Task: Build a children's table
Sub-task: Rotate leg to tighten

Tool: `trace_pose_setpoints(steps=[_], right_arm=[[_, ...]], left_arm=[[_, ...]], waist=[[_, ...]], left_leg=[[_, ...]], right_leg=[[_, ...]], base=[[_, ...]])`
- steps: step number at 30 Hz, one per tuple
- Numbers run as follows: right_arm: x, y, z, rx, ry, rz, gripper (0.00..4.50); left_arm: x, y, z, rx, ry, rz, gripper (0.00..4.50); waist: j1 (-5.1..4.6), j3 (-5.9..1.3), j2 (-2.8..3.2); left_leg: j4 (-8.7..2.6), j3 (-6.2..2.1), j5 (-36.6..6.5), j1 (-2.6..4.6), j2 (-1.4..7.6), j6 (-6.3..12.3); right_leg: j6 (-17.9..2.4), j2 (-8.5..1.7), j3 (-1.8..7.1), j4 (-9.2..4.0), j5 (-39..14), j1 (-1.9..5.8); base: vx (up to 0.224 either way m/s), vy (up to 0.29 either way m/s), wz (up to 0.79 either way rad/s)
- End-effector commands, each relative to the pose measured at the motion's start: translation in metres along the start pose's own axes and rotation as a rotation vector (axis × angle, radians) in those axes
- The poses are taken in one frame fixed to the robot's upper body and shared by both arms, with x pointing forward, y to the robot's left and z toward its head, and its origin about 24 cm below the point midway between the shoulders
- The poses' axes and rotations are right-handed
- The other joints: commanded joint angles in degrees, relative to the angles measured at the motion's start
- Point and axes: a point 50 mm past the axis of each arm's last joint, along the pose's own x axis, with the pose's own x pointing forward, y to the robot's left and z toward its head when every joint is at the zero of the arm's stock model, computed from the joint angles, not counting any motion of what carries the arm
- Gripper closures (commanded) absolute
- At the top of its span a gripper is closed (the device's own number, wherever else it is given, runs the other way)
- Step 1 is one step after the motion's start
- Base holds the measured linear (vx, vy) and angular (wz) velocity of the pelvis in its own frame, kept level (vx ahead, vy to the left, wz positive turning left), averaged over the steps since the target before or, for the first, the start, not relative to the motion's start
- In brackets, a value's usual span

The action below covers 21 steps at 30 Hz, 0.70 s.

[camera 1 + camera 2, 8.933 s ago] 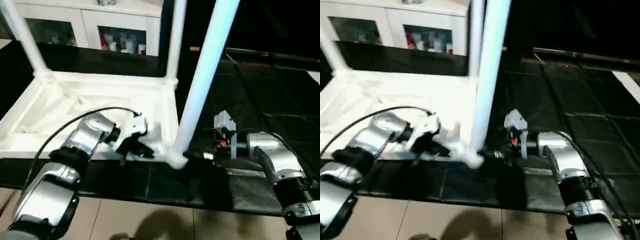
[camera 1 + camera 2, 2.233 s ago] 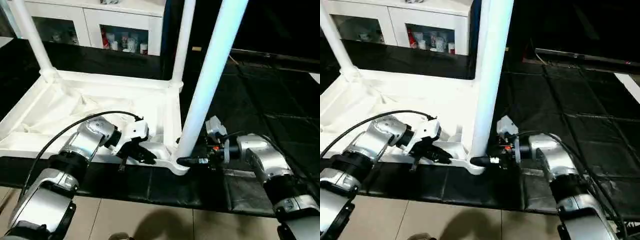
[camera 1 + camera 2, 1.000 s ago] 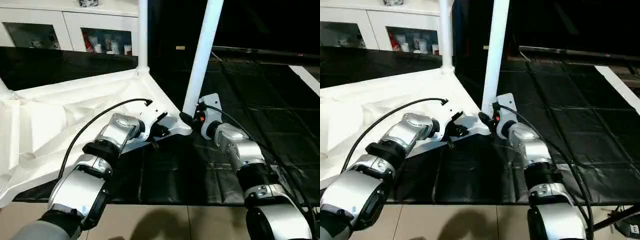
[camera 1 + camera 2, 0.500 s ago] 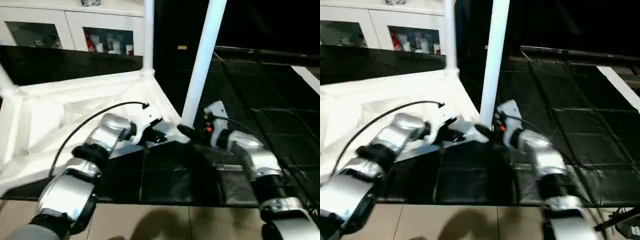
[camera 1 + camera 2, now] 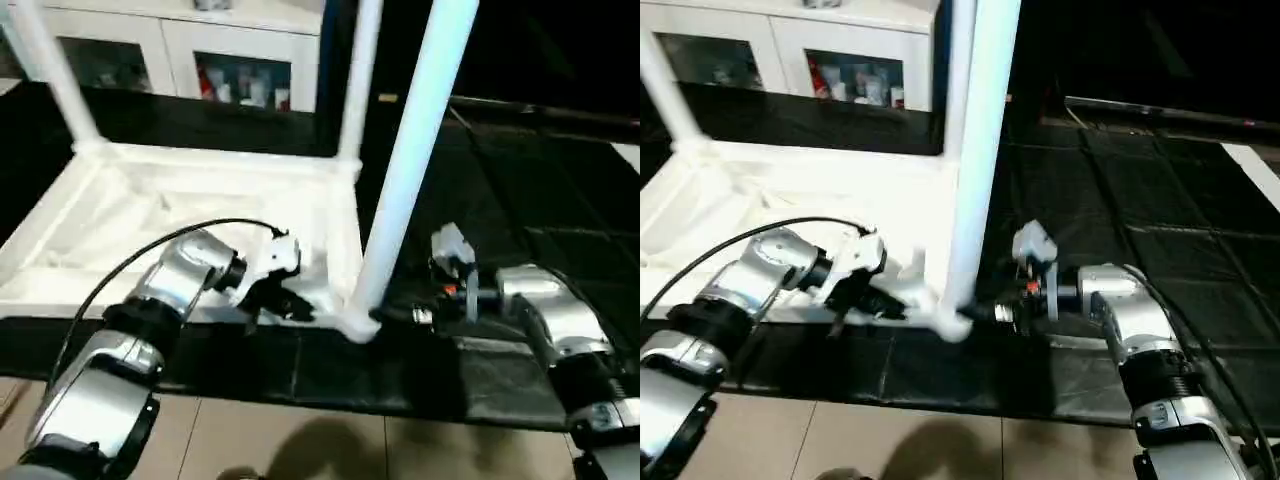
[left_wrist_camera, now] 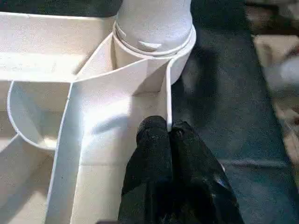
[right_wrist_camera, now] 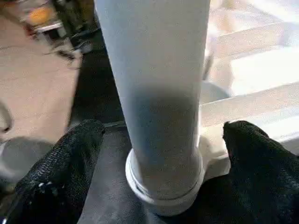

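Tabletop (image 5: 200, 190) of smooth white plastic, lying upside down on a black mat (image 5: 520, 210) of square tiles, its underside divided by thin upright ribs into shallow compartments. Three long, round, tapering legs stand in the rounded corner sockets: the near leg (image 5: 410, 150), a far leg (image 5: 358, 75) behind it, and a far left leg (image 5: 45, 70); a raised ring marks the near leg's foot where it enters its socket (image 6: 154, 35). Behind the mat stands a white cabinet (image 5: 200, 50) with glass doors. The left gripper (image 6: 168, 135), its two black fingers pressed together with the thin wall of the top's rim between them, straddles the rim, one finger inside and one outside, just beside the near socket. The right gripper (image 7: 159, 135) has its textured black fingers (image 7: 65, 158) spread wide, one on each side of the near leg's base, not touching it. Compared with one second earlier, the right fingers stand farther apart, and the top, then seen skewed with one corner toward the robot, now lies squarely across the view, though the camera itself has also shifted.
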Motion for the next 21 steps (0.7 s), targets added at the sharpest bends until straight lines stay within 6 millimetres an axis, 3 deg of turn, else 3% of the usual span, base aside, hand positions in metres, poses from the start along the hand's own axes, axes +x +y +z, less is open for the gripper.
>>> trace_pose_setpoints(steps=[1, 8, 21], right_arm=[[-0.004, -0.001, 0.003, -0.033, 0.018, 0.025, 0.15], [0.007, -0.001, 0.0, -0.035, 0.024, 0.058, 0.52], [0.013, 0.002, -0.004, 0.008, 0.014, 0.145, 1.56]], left_arm=[[0.006, -0.005, 0.005, 0.065, 0.038, -0.087, 4.5], [0.006, -0.008, 0.01, 0.108, 0.053, -0.128, 4.5], [0.008, -0.008, 0.012, 0.121, 0.055, -0.129, 4.5]], waist=[[-0.24, -3.77, 0.29], [-0.3, -3.86, 0.37], [-0.13, -3.98, 0.16]], left_leg=[[-3.79, -2.23, -7.79, 1.04, 5.38, 2.63], [-3.77, -2.23, -7.59, 0.94, 5.3, 2.28], [-3.67, -2.24, -6.33, 0.8, 5.31, 2.95]], right_leg=[[-8.85, -7.61, 4.74, -4.42, -15.09, 2.55], [-9.79, -7.63, 4.74, -4.11, -13.54, 2.71], [-9.41, -7.55, 4.66, -3.96, -13.0, 2.74]], base=[[0.0, 0.0, 0.0], [0.0, 0.0, 0.0], [0.0, 0.0, 0.0]])
